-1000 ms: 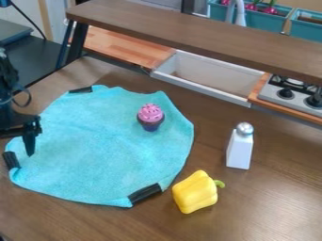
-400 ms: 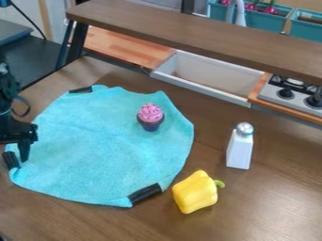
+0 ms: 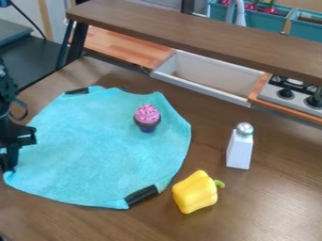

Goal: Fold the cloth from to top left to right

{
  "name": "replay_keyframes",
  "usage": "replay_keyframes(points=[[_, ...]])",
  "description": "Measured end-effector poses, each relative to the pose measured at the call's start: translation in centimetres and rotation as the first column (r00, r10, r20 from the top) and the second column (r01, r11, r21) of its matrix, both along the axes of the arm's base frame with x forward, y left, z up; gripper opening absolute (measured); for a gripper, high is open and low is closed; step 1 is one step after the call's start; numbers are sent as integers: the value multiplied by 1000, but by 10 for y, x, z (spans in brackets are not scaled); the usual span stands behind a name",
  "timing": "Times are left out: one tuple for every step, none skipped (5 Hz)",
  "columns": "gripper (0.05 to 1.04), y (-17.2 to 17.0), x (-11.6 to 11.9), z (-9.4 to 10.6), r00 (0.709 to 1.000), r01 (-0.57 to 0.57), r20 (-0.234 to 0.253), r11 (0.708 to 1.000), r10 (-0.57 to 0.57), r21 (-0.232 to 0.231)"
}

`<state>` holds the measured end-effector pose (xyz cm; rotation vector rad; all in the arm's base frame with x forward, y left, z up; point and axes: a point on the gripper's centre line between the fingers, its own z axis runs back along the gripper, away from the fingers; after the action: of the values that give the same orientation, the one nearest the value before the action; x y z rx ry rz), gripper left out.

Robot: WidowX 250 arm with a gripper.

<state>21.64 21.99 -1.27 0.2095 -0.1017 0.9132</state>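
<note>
The brown bench [image 3: 270, 188] carries the blue cloth [image 3: 107, 150], spread out and unfolded on the bench's left side, below its far left corner. The cloth's lower left corner lies right at the tip of the black pincer [image 3: 9, 165], and the rest of it stretches away to the pincer's right. Against the earlier frames, the whole cloth has slid slightly left. The pincer has come lower and further left, down to that corner; whether it is wide, narrow or holding the cloth, one cannot tell. The yellow pepper [image 3: 195, 192] lies beside the cloth's lower right edge, and the white shaker [image 3: 239, 150] with its silver top stands further right, toward the bench's right side; both keep their places. The pink-topped cupcake [image 3: 147, 117] sits on the upper right part of the cloth, toward the bench's far edge, and has moved slightly left with it. One black strip [image 3: 141, 194] is on the cloth's lower right edge, also shifted left, and a smaller strip [image 3: 76, 91] is at its upper left edge.
</note>
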Motion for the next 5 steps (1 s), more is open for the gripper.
replay_keyframes(points=[[130, 0, 1, 0, 1000, -6, 5, 1000, 6, 0], [56, -2, 0, 0, 1000, -9, 0, 1000, 9, -19], [49, -7, 2, 23, 1000, 3, 31, 1000, -3, -28], [49, -18, 9, 63, 994, 4, 107, 997, 4, -79], [49, -32, 25, 98, 990, 1, 138, 993, 15, -115]])
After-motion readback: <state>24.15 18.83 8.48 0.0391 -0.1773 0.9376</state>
